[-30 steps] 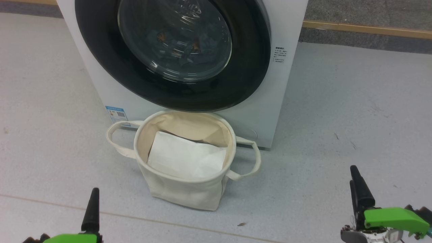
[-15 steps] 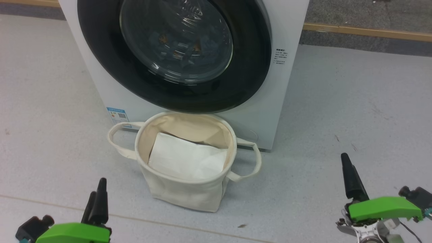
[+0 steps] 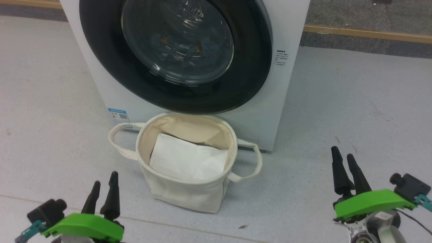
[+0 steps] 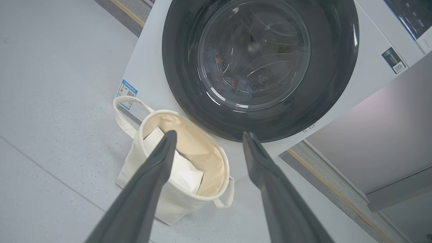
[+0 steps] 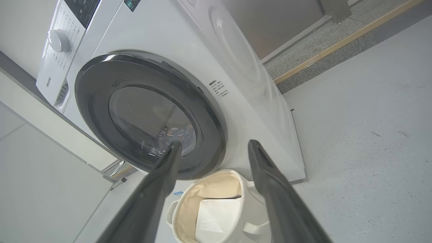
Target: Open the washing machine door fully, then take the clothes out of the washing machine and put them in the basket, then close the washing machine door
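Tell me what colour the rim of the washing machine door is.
Glossy black on the washing machine door, around clear glass; best in the head view.

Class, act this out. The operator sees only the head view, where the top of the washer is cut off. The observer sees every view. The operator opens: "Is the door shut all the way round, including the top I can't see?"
Observer: It looks so. In the right wrist view the whole round, glossy black-rimmed glass washing machine door sits flush against the large white front-loading washing machine, top edge included.
Operator: What is above the door?
Observer: A white round dial on the control panel along the washer's top.
Operator: Anything beside the washer?
Observer: In the left wrist view, a grey flat panel stands right next to it.
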Motion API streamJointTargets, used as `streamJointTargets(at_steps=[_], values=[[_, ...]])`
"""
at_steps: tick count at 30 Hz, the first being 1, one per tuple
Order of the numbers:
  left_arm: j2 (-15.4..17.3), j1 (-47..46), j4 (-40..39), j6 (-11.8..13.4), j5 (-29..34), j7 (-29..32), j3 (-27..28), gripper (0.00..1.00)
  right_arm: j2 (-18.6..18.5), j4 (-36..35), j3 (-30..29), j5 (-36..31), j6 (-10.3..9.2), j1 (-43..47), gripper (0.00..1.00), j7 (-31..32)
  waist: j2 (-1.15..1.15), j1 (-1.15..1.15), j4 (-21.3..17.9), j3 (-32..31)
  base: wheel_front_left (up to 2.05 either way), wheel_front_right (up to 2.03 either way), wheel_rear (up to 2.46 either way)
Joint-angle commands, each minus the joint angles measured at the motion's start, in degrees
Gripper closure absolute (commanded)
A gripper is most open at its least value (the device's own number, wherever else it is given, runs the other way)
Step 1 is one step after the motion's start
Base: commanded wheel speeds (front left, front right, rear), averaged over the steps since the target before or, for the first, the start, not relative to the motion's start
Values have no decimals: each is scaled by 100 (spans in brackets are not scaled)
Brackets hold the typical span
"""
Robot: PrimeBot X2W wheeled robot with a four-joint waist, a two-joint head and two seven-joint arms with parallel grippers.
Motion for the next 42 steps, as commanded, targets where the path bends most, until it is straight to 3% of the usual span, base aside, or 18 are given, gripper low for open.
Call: streamJointTargets(at_steps=[1, 21, 42], values=[[192, -367, -207, 63, 266, -89, 46, 0, -46, -249, 105, -306, 1, -331, 0, -88, 0, 0, 10, 1, 0, 0, 0], [452, -564, -250, 382, 1578, -467, -355, 0, -58, -334, 223, -2049, 1, -451, 0, -423, 0, 0, 58, -84, 0, 0, 0], [700, -667, -285, 475, 2502, -839, -376, 0, -70, -314, 150, -3098, 1, -514, 0, -758, 0, 0, 30, -135, 0, 0, 0]])
